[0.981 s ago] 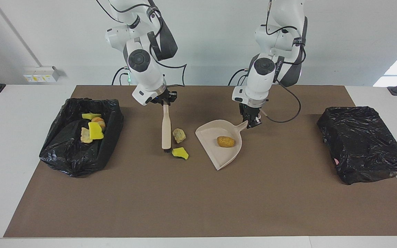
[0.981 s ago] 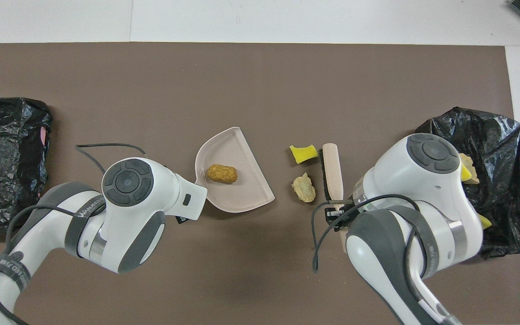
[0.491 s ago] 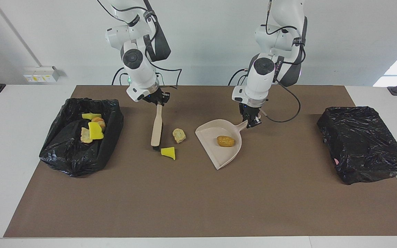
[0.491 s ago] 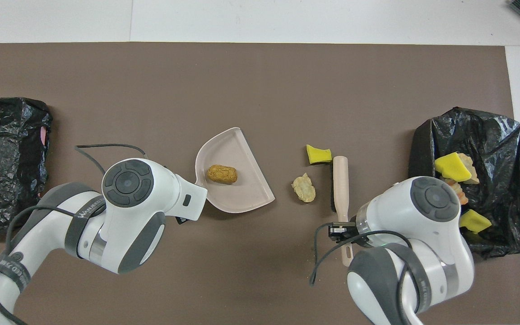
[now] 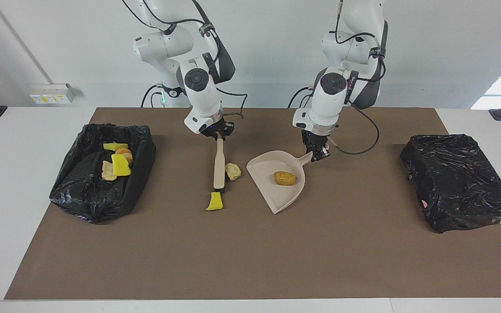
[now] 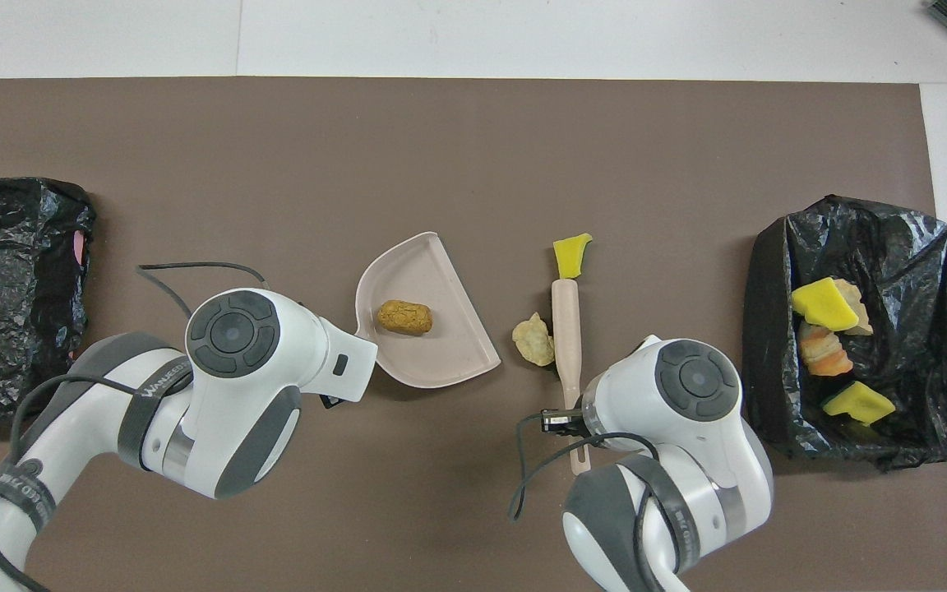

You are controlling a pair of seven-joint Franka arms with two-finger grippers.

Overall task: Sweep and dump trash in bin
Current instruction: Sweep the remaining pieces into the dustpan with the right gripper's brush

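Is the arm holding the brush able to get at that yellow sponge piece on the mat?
Probably yes: the right gripper holds the brush, whose tip sits right by the yellow sponge piece, with nothing between.

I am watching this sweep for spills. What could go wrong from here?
The brush, held by the right gripper, touches the pale lump with its side, while the yellow sponge piece lies off its tip and may get missed. The brown lump could roll out if the left gripper tips the dustpan.
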